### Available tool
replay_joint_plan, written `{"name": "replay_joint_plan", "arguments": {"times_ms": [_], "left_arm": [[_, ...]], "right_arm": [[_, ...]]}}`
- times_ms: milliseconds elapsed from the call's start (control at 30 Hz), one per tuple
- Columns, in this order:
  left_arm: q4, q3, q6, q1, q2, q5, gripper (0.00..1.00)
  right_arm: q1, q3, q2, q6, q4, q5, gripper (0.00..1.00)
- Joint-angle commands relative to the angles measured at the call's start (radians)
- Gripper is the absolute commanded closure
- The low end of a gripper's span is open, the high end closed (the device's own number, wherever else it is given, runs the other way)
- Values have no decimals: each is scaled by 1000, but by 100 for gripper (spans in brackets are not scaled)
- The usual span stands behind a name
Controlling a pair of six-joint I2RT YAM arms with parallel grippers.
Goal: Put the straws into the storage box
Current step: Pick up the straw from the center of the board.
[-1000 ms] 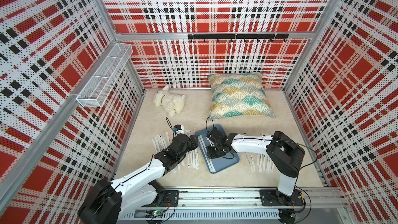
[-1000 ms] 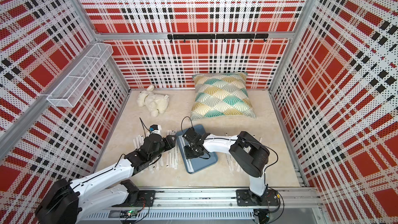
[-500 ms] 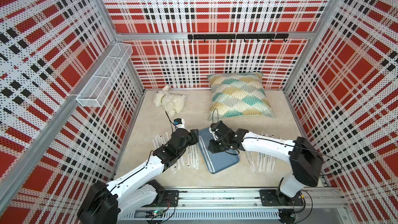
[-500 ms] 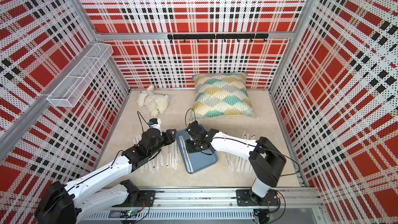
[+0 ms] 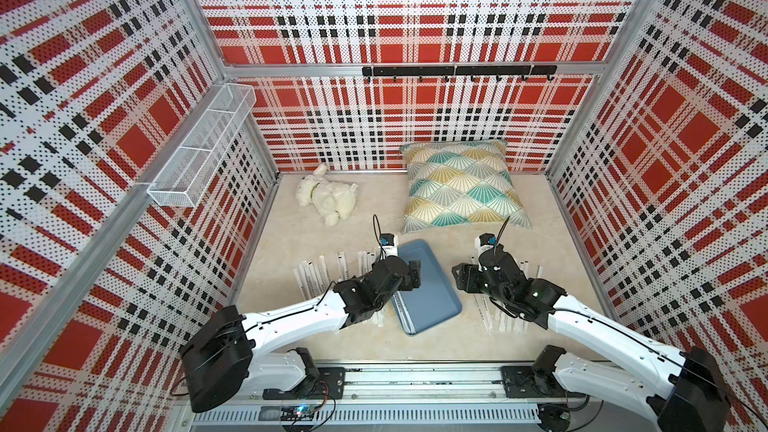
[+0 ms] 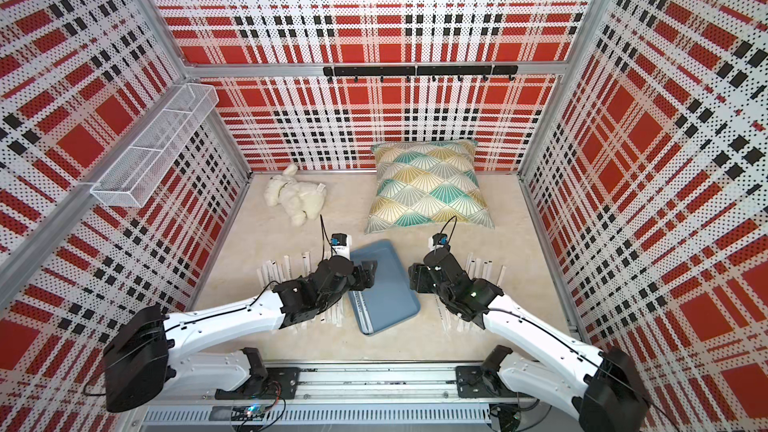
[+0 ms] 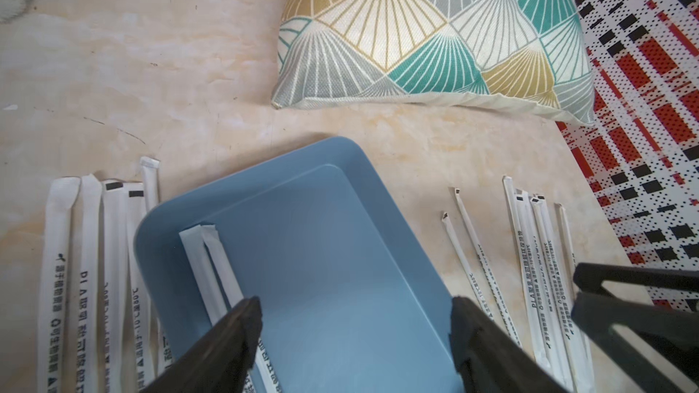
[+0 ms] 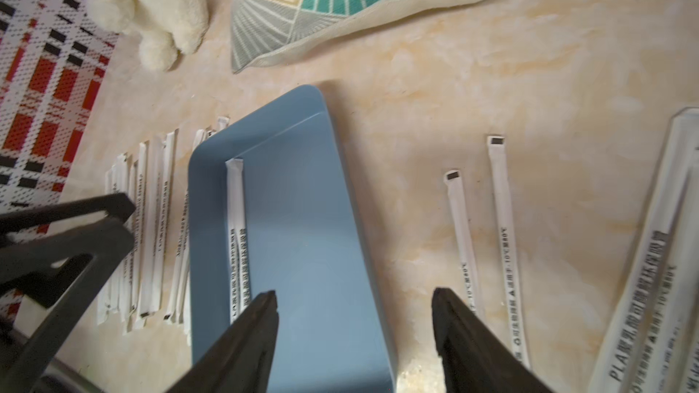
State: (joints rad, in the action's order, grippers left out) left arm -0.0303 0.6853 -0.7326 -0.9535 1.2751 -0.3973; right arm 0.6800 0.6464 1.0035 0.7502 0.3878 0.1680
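Left gripper (image 7: 351,338) is hanging released, jaws spread wide with nothing between them, hovering directly over the storage box (image 7: 321,251). The boxed straws (image 7: 206,270), two by the look of it, are lying flat along the box wall just beside one of its fingers (image 7: 234,334) and running lengthwise away from it. Past the box on that same side, a row of loose straws (image 7: 90,258) is lying on the table (image 7: 189,69), side by side with small gaps between them. Right gripper (image 8: 355,334) is also hanging open and empty, sitting over the box's opposite edge. Just ahead of its outer finger, two single straws (image 8: 459,240) are lying apart from each other, with more bunched further out. In a top view the two grippers are facing each other across the box (image 5: 432,297). Most straws are not yet in, so the task is looking early. Judging handling: each straw is looking feather-light, thin, flat in its paper sleeve and bendy, likely sliding on the smooth table instead of lifting. The best hold is probably a pinch across the narrow width near mid-length so neither end droops. The separated singles by the right gripper are looking easiest; the close-set row is risking a double pick. Further out, a pillow (image 7: 435,32) and a plush toy (image 8: 151,5) are lying well clear.
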Motion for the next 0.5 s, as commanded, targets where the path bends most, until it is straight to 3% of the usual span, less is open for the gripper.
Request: {"name": "replay_joint_plan", "arguments": {"times_ms": [0,133,267,467], "left_arm": [[34,9,-22,-7,-4,-32,15],[65,-20,-22,26,-32,22,14],[85,-61,-44,88,-72,88,16],[44,-144,-95,137,-137,76,21]], "right_arm": [[-102,-23,5,14,58,-57,30],[-128,-15,21,-14,119,-74,29],[-130,37,39,-72,254,-6,30],[-130,37,92,-125,270,-23,62]]}}
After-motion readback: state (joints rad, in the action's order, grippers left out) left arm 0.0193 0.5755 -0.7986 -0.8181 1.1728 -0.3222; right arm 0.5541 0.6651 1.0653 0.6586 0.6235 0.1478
